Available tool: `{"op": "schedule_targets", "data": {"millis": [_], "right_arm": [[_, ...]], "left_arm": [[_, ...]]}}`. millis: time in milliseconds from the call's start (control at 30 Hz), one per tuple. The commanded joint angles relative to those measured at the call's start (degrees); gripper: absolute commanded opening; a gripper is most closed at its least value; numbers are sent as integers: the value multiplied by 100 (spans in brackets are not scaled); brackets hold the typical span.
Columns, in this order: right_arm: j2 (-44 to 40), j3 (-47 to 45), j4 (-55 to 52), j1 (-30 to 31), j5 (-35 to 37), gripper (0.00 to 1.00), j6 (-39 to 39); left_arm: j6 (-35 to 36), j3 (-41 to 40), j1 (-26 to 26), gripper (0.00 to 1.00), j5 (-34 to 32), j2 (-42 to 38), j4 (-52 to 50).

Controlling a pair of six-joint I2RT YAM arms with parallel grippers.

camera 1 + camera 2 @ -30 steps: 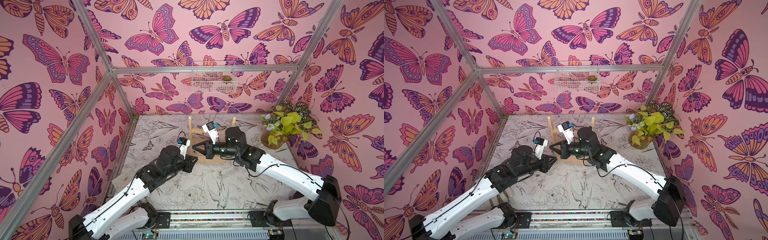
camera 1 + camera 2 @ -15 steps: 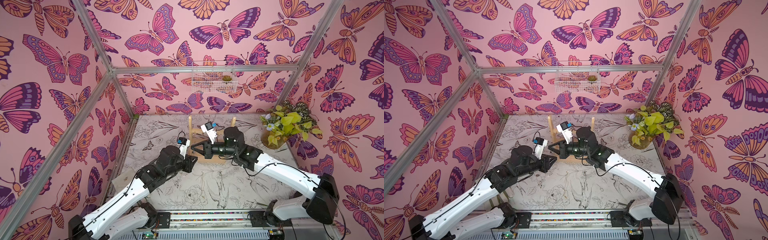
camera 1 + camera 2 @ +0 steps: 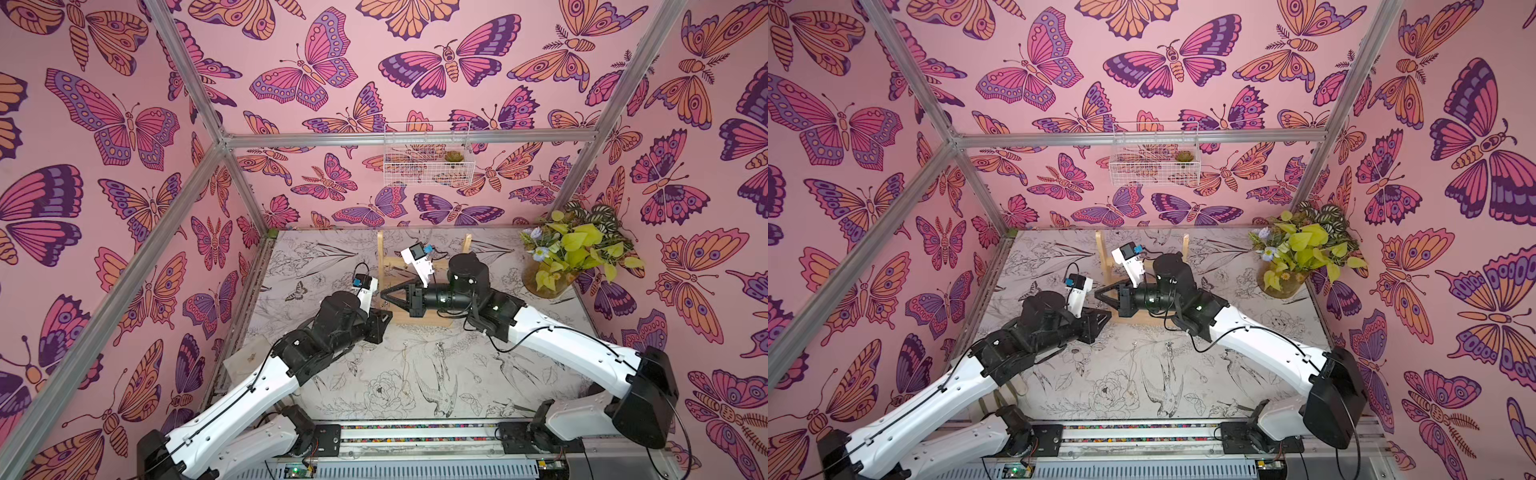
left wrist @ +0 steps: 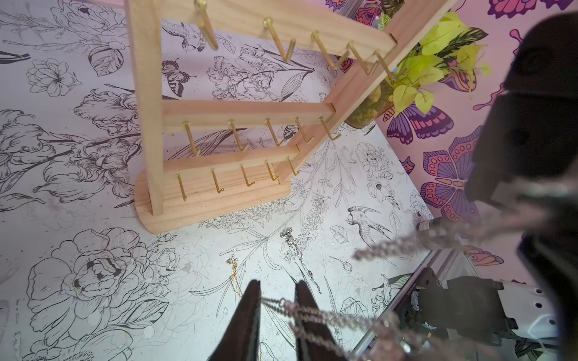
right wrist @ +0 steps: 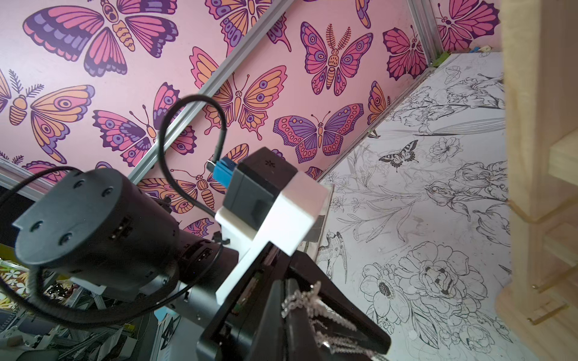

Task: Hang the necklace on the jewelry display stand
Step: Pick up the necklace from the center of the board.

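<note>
While my right gripper (image 3: 383, 293) lies level across the front of the jewelry display stand (image 3: 380, 249), its jaws are pinched fully together on the necklace (image 5: 301, 297), which bunches at their tip in the right wrist view. From there the fine chain, pale and silvery up close, runs in several strands to my left gripper (image 4: 278, 283), which is just beside the right one in both top views. My left jaws stand partly apart, with the table (image 4: 312, 206) showing through the gap. The necklace lies across that gap from one finger to the other. They are not clamped on it, and I cannot tell whether it is hooked over them or only resting. The necklace hangs between my two grippers, in front of the stand and above the table, not yet on any hook. The stand is upright at the back middle of the table. On the table just in front of its base lie a thin gold chain with a small charm (image 4: 234, 272) and a silvery piece (image 4: 289, 236).
</note>
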Motion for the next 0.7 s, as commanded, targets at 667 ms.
{"op": "schedule_targets", "data": {"millis": [667], "right_arm": [[-101,5,-122,-17,129,3,-135]], "left_arm": [[145,-78,-39,16,-150,-166,-321]]}}
